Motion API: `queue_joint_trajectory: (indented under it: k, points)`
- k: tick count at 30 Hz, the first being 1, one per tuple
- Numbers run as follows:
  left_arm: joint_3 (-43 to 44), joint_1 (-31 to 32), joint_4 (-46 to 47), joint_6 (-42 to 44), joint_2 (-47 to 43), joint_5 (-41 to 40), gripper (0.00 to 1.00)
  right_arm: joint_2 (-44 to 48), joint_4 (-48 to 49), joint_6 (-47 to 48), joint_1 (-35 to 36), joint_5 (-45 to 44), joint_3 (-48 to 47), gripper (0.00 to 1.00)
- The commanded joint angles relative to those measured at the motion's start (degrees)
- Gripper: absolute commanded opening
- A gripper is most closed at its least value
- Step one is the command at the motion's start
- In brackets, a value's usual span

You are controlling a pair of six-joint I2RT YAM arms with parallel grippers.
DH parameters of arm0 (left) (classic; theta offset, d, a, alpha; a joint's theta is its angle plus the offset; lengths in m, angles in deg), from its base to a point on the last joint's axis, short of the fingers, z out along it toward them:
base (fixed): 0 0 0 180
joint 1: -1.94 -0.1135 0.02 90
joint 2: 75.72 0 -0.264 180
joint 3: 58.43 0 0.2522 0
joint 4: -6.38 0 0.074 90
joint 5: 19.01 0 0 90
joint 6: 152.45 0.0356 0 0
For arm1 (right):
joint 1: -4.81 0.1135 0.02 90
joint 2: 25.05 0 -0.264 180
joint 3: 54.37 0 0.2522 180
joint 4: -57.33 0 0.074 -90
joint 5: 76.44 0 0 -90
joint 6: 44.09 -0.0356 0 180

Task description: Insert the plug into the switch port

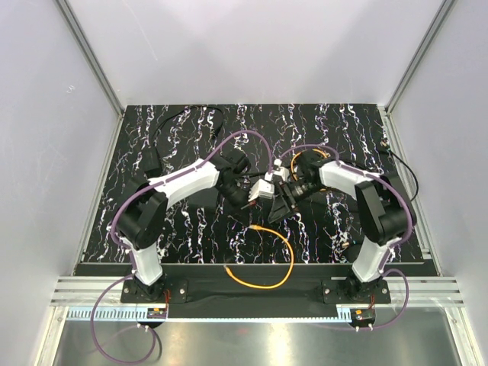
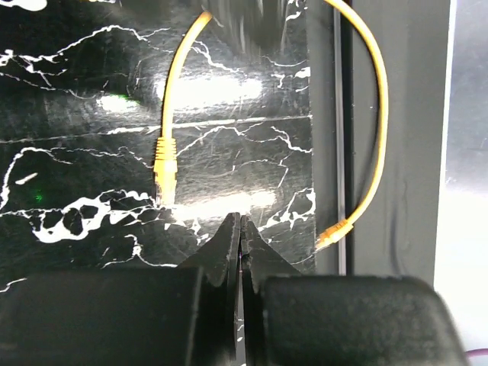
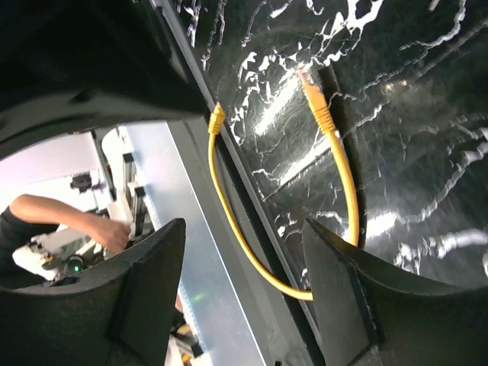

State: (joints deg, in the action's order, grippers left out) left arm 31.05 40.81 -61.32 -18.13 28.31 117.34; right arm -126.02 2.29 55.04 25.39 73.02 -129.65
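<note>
Plug (image 2: 165, 164) lying on black marbled tabletop (image 1: 335, 122), white walls (image 1: 252, 46), aluminium posts (image 1: 88, 49)

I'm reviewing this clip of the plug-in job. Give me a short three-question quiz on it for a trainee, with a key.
1. True or false: the left tool is shut with nothing between its fingers.
2. Fill in the blank: the right tool is ____ (open or shut).
3. Where is the orange cable?
A. Clamped in one of the tools
B. Lying loose in a loop near the front edge of the table
C. Hanging from the back wall

Key: 1 true; 2 open; 3 B.
</note>
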Motion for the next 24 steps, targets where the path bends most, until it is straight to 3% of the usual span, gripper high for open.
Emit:
queue_joint_trajectory:
  k: [1, 5, 9, 17, 24]
  points:
    - [-0.31, -0.55, 0.75, -1.6, -0.49, 2.35, 0.0, -3.78, 4.45, -2.36, 1.57, 0.48, -2.73, 0.7]
    - [-6.98, -0.82, 11.0, -3.79, -5.84, -5.02, 0.33, -2.05, 6.02, -3.41, 0.43, 0.83, -2.03, 0.69]
    - [-10.68, 0.06, 17.36, -4.94, -9.28, -11.18, 0.47, 1.47, 5.86, -4.9, -0.89, 0.92, -2.03, 0.69]
    - [-12.79, 5.68, 23.78, -0.55, -7.98, -19.27, 0.56, 2.27, -0.89, -1.31, -8.09, 0.92, -3.43, 0.67]
    - [-11.21, 8.76, 26.16, 0.24, -2.7, -23.14, 0.56, 2.97, -5.83, 3.18, -11.96, 0.66, -3.79, 0.67]
